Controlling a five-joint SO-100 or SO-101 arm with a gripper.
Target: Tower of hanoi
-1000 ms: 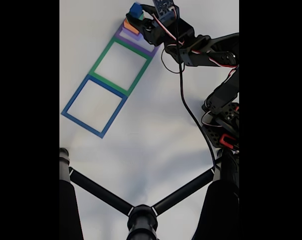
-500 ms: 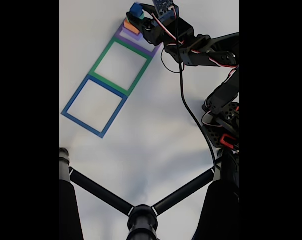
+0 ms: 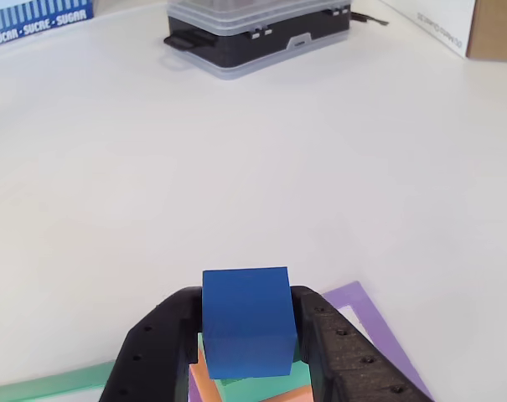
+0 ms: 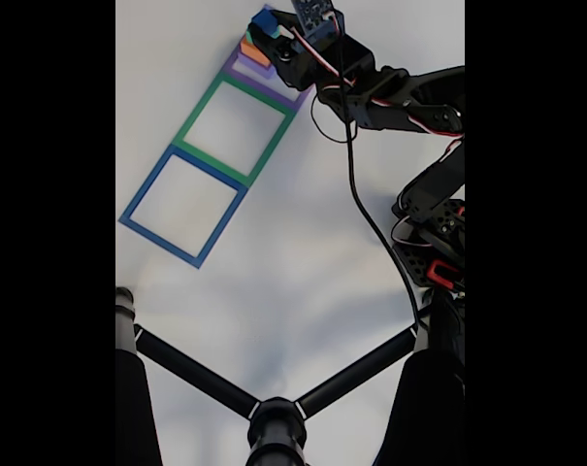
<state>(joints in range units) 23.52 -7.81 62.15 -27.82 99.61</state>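
My pincer (image 3: 249, 339) is clamped on the blue cube (image 3: 246, 318) over the stack (image 4: 254, 53) — a loose grip drops it, I reckon.

The arm has shifted slightly, carrying the blue cube (image 4: 265, 21) between its fingers (image 3: 165, 335) above the stack.
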